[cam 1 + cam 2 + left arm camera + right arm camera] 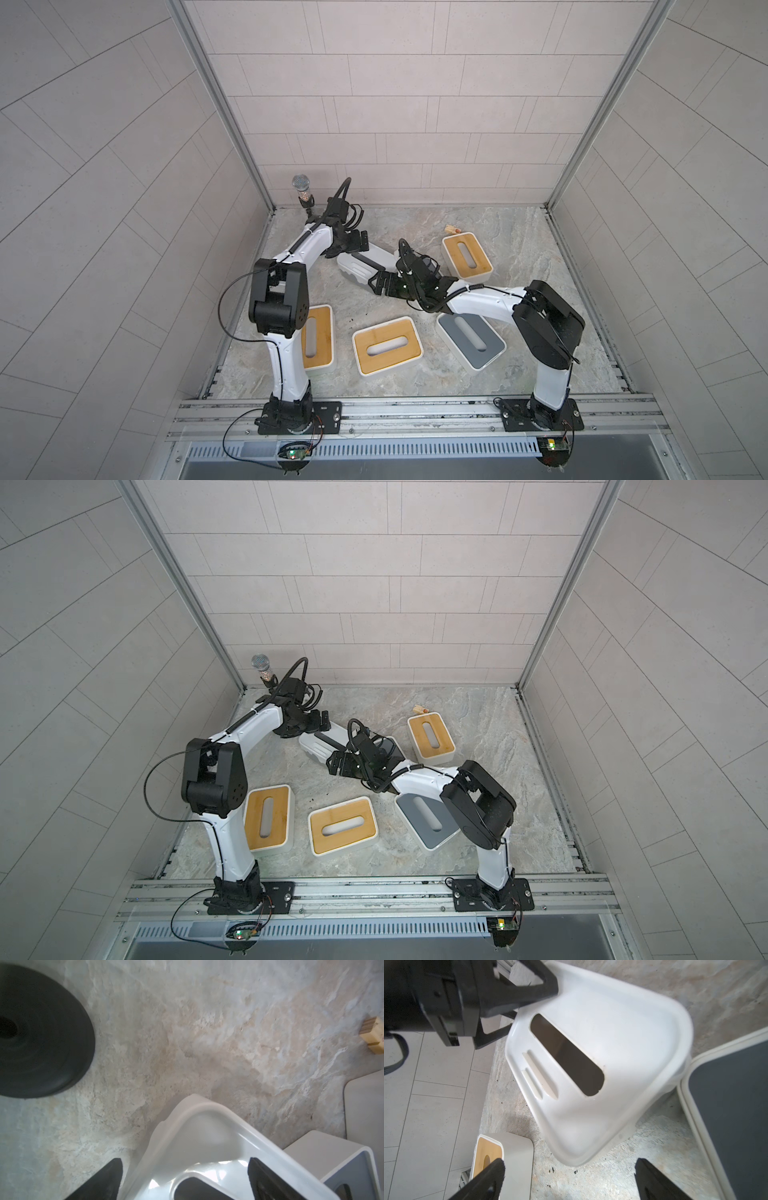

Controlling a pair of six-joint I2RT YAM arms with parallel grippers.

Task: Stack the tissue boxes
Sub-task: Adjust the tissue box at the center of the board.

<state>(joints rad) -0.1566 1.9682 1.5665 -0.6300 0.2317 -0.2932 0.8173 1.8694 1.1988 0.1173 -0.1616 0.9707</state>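
The all-white tissue box (360, 270) lay toward the back of the tabletop (523, 266), between the two grippers, with its long axis on a diagonal. I noted a glossy white shell with rounded corners, a dark oval slot in the lid, two raised ribs beside the slot, and a grey shadow on the table along the base. I could not tell whether it sat flat or tipped.

The left gripper (358, 243) stood at the box's far end with its jaws spread wide. The right gripper (380, 285) stood at the near end, equally wide, with nothing between its jaws.

Only the right wrist view showed the slot and ribs in full. It also showed one of the left gripper's fingers (529, 998) at the far corner, apparently in contact, and a second grey-topped box (726, 1109) just beside the white one. Only the left wrist view showed the left jaws straddling a box corner, and a black round disc (41, 1032) on the table.

Both top views showed the surroundings:
- the rear bamboo-topped box (466, 255), with a small wooden block (452, 228) just behind it
- the centre bamboo-topped box (387, 345)
- the left bamboo-topped box (319, 336)
- the front grey-topped box (471, 338)
- a microphone (301, 189) in the back left corner
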